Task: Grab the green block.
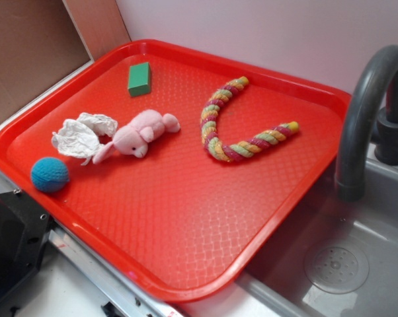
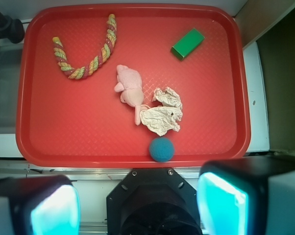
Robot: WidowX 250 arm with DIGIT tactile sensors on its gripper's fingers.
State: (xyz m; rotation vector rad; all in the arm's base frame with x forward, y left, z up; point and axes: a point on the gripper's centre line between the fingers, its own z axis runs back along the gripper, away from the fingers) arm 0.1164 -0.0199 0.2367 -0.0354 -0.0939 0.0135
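The green block (image 1: pixel 139 78) lies flat on the red tray (image 1: pixel 186 218) near its far left corner. In the wrist view the green block (image 2: pixel 187 43) sits at the tray's (image 2: pixel 64 132) upper right, tilted. My gripper (image 2: pixel 137 210) is open and empty, its two cyan pads (image 2: pixel 54 210) wide apart. It is high above the robot's side of the tray, well away from the block. The gripper does not show in the exterior view.
On the tray lie a blue crocheted ball (image 1: pixel 49 174) (image 2: pixel 161 149) at the near rim, a pink plush toy (image 1: pixel 141 132) (image 2: pixel 130 88), crumpled white paper (image 1: pixel 80 135) (image 2: pixel 162 115) and a striped rope (image 1: pixel 209 119) (image 2: pixel 81 72). A grey faucet (image 1: pixel 364 112) and a sink (image 1: pixel 338 264) stand to the right.
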